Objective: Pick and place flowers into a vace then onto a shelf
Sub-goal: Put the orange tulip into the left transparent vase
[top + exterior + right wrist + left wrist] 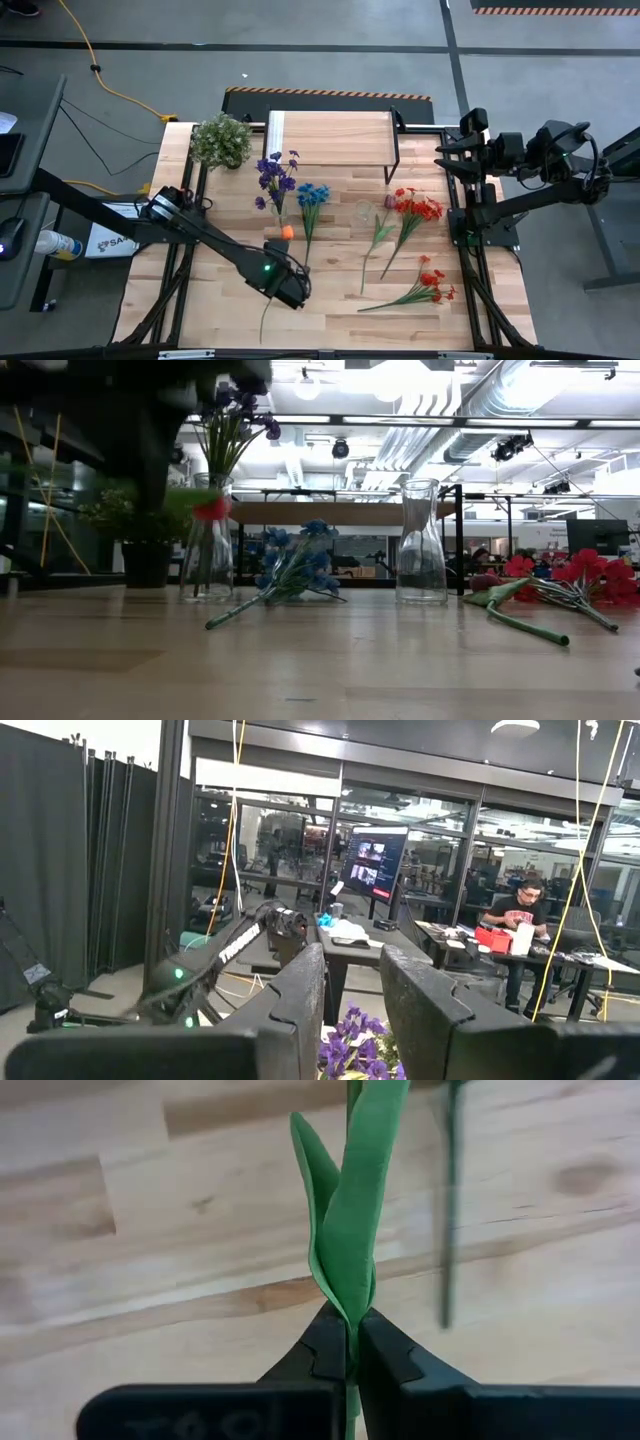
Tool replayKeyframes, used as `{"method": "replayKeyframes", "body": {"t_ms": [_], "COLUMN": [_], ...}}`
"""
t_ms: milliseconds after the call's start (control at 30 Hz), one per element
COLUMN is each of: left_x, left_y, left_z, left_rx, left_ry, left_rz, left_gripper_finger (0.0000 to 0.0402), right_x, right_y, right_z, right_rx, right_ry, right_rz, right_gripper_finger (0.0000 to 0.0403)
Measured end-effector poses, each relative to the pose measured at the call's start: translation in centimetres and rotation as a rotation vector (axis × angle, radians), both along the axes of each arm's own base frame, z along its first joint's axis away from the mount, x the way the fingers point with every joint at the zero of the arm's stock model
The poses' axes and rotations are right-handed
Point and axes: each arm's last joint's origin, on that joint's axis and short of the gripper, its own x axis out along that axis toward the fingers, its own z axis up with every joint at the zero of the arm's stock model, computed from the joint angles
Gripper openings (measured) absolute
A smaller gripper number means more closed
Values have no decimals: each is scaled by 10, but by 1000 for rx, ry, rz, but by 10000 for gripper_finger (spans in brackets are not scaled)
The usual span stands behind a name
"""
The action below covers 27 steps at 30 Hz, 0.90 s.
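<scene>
Held flower: I have the orange flower by its green stem, bloom toward 12 o'clock, near table center.
Left gripper: jaws clamped together on that stem, at 6 o'clock on the table.
Filled vase: already holds the purple flowers, at 11 o'clock from center.
Empty vase: nothing in it yet.
Loose flowers: blue flower, red flowers and another red bunch lie flat on the table.
Shelf: at 12 o'clock, bare; I judge no vase placed there yet.
Right gripper: parked off the table at 3 o'clock, fingers apart.
Progress: early, I think.
</scene>
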Motion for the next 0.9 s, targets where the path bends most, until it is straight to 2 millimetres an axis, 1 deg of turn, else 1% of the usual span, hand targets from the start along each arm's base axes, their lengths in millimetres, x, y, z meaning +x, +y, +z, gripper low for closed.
{"method": "replayKeyframes", "body": {"t_ms": [233, 433, 667, 900], "left_x": [-3, -5, -12, -21], "left_y": [-13, -23, -34, -45], "left_z": [42, 70, 95, 111], "left_rx": [140, 251, 424, 634], "left_ry": [-115, -268, -456, -622], "left_rz": [-44, -70, -95, -128], "left_gripper_finger": [41, 41, 41, 41], "right_x": [0, 0, 0, 0], "right_y": [0, 0, 0, 0], "right_z": [-2, -2, -2, -2], "right_rx": [-2, -2, -2, -1], "right_ry": [18, 19, 19, 19], "right_rz": [0, 0, 0, 0], "right_gripper_finger": [94, 94, 94, 94]}}
